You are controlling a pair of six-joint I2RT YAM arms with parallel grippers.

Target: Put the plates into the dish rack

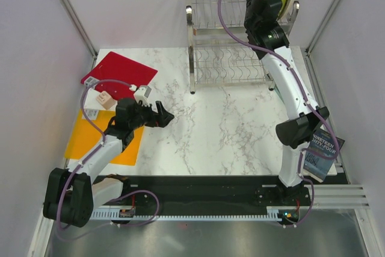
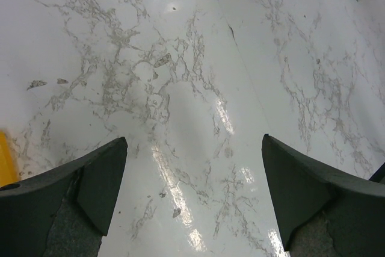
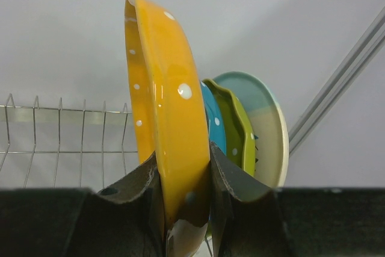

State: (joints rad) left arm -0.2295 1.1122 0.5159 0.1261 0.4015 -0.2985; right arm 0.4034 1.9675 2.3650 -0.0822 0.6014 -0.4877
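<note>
**Desk:** What fills the frame?

**Photographer:** A white, grey-veined marble surface [image 1: 228, 130], boxed in by pale panels [image 1: 36, 58]. At its far edge, right of centre, stands the two-tier steel wire dish rack [image 1: 222, 64]. On the near left lies a flat orange mat [image 1: 90, 136], with a red board [image 1: 120, 70] just beyond it.

**Desk:** And the plates?

**Photographer:** All four are up at the right end of the rack's top tier, standing on edge. From the right wrist view, the orange plate [image 3: 162, 88] with white dots is leftmost. The blue plate [image 3: 212, 118] is just beside it, then the lime-green plate [image 3: 234, 124], then the cream-and-light-blue plate [image 3: 264, 118].

**Desk:** Who has hold of what?

**Photographer:** The right pincer [image 3: 185, 179] is pinching the orange plate, one finger on each face of its lower edge. Whether that plate sits in a slot cannot be told. The left pincer [image 2: 192, 173] is spread wide with nothing between its fingers. It sits low over bare marble on the left, well apart from the rack.
</note>
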